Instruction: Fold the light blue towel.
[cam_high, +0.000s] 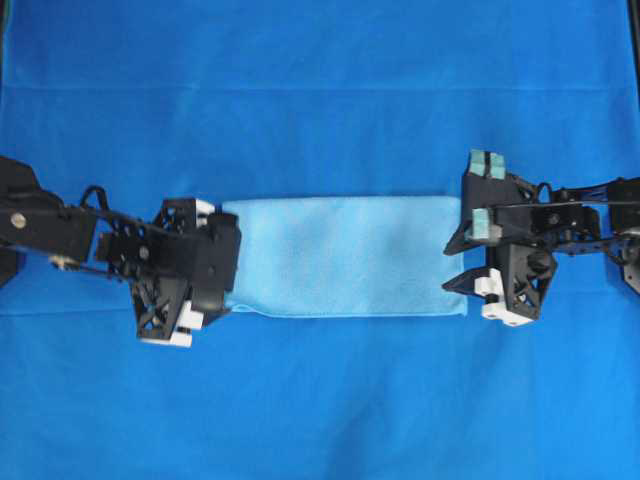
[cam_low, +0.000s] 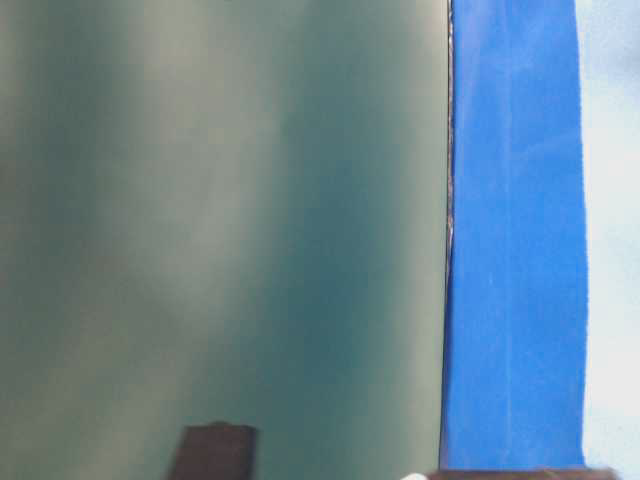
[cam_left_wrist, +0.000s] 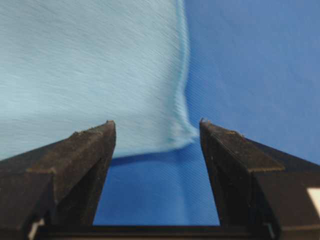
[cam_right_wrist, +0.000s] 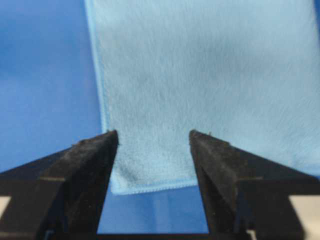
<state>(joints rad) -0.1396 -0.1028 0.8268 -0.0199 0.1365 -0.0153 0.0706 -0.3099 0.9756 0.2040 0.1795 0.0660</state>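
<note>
Flanking the light blue towel (cam_high: 343, 256), already a long strip lying flat at table centre: my left end effector (cam_left_wrist: 157, 131) at 9 o'clock, my right end effector (cam_right_wrist: 153, 137) at 3 o'clock, both wide, empty, straddling corners for lifting.

The right gripper (cam_right_wrist: 154, 137) hangs over a corner of the light blue towel (cam_right_wrist: 210, 75), its two black fingers (cam_right_wrist: 87, 160) spread apart with a clear gap between them. The towel's near corner lies in that gap, its stitched hem running along the near edge and up the left side. The towel's fuzzy surface fills the far and right part of the view. It lies flat on the deep blue sheet (cam_right_wrist: 45, 75), which shows at left and near the fingers. The fingertips seem just above the cloth, though contact cannot be told.
</note>
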